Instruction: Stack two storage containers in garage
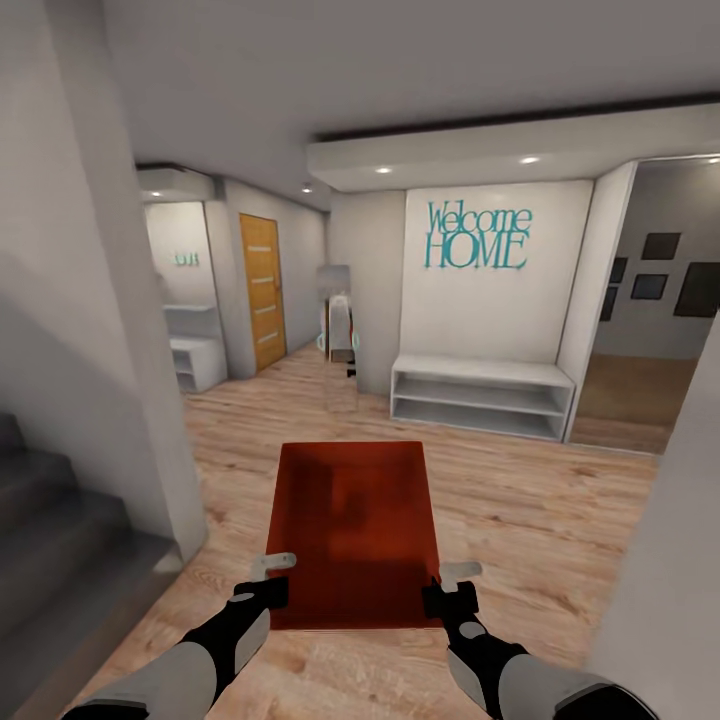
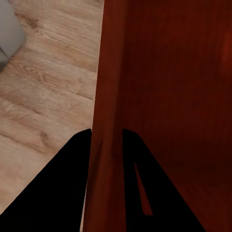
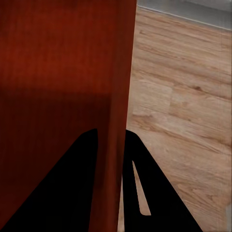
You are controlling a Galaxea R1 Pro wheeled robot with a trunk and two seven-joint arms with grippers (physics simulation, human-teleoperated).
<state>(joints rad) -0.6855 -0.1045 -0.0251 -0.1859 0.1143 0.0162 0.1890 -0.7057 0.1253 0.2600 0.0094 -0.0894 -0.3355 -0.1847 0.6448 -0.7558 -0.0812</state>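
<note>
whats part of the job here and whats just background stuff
Part of the job:
- storage container, carried over the wood-plank floor
- left gripper clamped on its left wall
- right gripper clamped on its right wall

Just background:
- white shelf bench
- Welcome HOME sign
- wooden door
- stairs

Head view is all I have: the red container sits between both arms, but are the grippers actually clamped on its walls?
Observer: Yes on the left. In the left wrist view the left gripper straddles the storage container's side wall, one finger on each face.
Operator: And the right?
Observer: The same. The right gripper has the opposite wall pinched between its fingers.
Operator: Anything under the container?
Observer: Beside that wall the right wrist view shows wood-plank floor below.
</note>
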